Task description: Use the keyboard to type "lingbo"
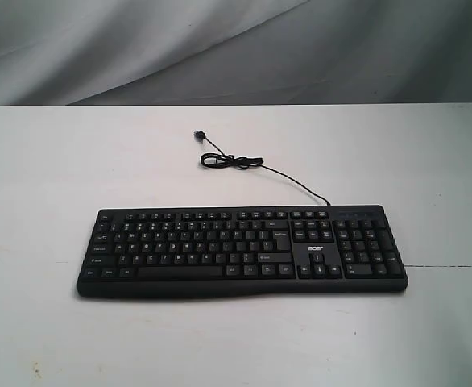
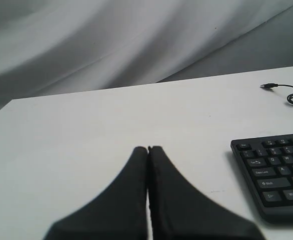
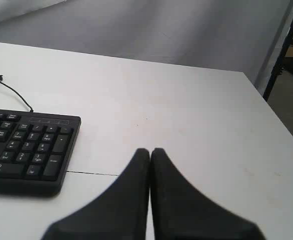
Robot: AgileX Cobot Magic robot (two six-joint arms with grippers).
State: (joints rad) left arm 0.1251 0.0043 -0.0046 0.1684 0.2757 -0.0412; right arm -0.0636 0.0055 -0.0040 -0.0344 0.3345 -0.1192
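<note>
Starting at your left hand (image 2: 147,148): its two black fingers (image 2: 129,195) are pressed together along their whole length and hold nothing. It hangs over bare desk (image 2: 76,140), off the keyboard's (image 2: 276,172) Esc-and-Ctrl end and clear of it. Your right hand (image 3: 150,150) is the same, tips together and empty, over bare desk off the keyboard's number-pad end, just past a thin dark line (image 3: 91,173) in the desk top. I take the closed tips as deliberate: together they make one narrow point, which suits pressing a single key without catching the ones beside it.

Neither hand is over a key, and the exterior view shows neither of them near the keyboard. The keyboard lies flat on the desk with its rows square to you and the space bar on your side, so the white letters read upright. That leaves l, i, n and o nearer the number-pad end, likely work for your right hand, with g and b near the middle of the letter block, within reach of either hand.

Behind the keyboard, its cable (image 1: 252,164) leaves the back edge above the number pad, coils once, and ends in a loose plug (image 1: 198,135) lying on the desk, well away from the keys and out of your path.
</note>
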